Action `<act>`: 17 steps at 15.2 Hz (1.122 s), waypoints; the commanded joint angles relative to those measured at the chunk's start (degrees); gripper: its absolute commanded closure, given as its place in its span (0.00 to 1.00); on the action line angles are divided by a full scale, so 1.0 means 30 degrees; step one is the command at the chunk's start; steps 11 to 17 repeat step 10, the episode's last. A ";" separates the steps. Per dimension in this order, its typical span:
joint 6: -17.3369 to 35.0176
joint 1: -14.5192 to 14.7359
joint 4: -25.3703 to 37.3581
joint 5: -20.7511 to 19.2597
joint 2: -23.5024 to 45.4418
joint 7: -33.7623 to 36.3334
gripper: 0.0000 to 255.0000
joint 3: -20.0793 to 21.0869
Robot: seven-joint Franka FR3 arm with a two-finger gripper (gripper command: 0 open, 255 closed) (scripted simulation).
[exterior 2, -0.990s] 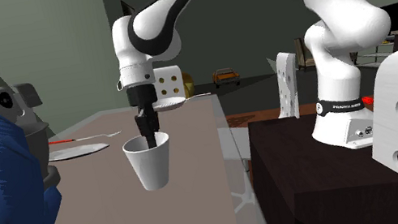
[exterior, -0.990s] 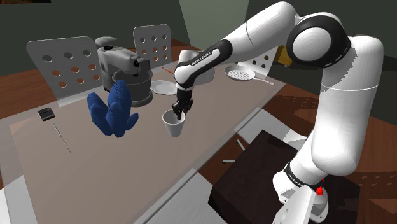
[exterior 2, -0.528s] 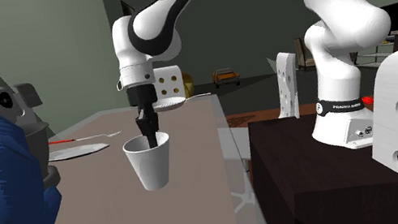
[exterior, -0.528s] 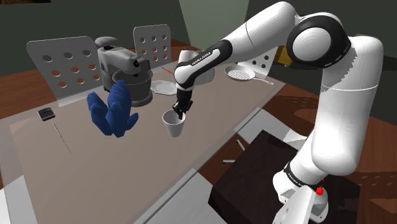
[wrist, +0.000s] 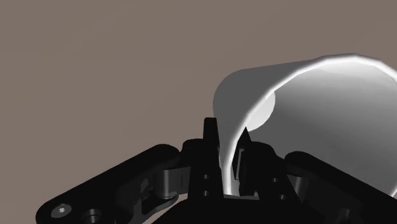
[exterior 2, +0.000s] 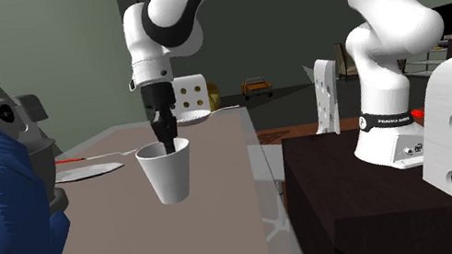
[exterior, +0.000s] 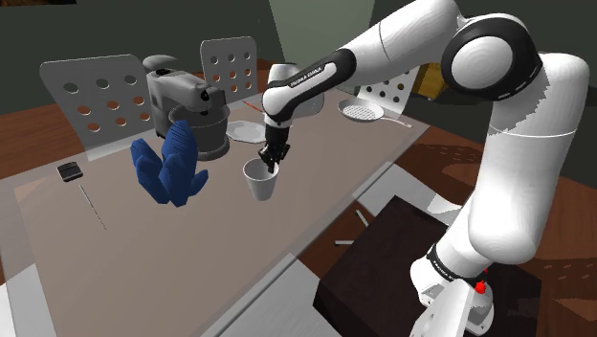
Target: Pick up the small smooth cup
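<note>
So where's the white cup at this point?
In the shoulder view the white cup is near the middle of the table, just right of the blue object, its rim pinched by the gripper.

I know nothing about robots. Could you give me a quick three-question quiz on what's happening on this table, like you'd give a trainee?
1. True or false: the hand is shut on the wall of the white cup.
2. Which colour is the bumpy object lying on the table, to the shoulder view's left of the cup? A red, B blue, C yellow.
3. Fill in: one of the fingers is outside the cup, the other is ____ it.
Key: 1 true; 2 B; 3 inside.
</note>
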 commanded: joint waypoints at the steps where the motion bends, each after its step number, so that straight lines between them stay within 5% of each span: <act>1: -0.0410 -0.0015 0.0097 -0.0045 -0.0315 0.0078 1.00 -0.0019; 17: -0.1948 -0.0037 0.0709 -0.0216 -0.1268 0.0430 1.00 -0.0064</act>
